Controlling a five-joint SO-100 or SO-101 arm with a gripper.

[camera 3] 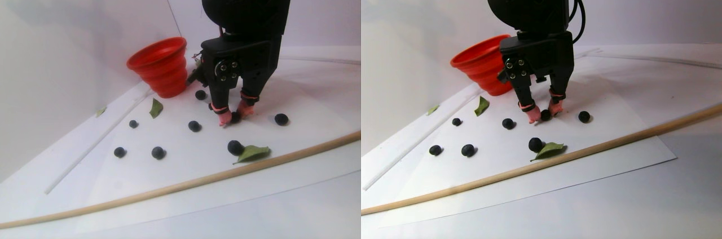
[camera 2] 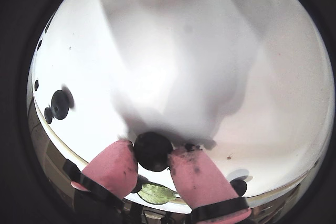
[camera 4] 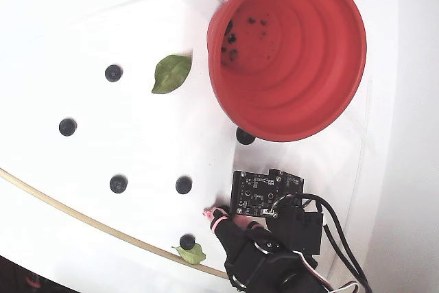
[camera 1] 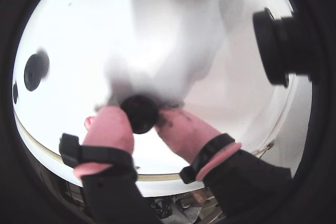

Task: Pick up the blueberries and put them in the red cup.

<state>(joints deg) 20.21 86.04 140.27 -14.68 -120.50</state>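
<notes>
Pinching one blueberry (camera 2: 153,151), seemingly: pincer (camera 2: 153,167)

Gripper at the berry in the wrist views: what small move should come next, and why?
Probably lift straight up. In both wrist views the gripper has its pink fingertips against either side of one blueberry, which seems to rest on the white sheet. The jaws look closed on it, and the red cup stands apart, so the berry must rise first.

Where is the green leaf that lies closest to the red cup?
In the fixed view, this green leaf lies flat on the white sheet just left of the red cup, with a blueberry further left.
</notes>
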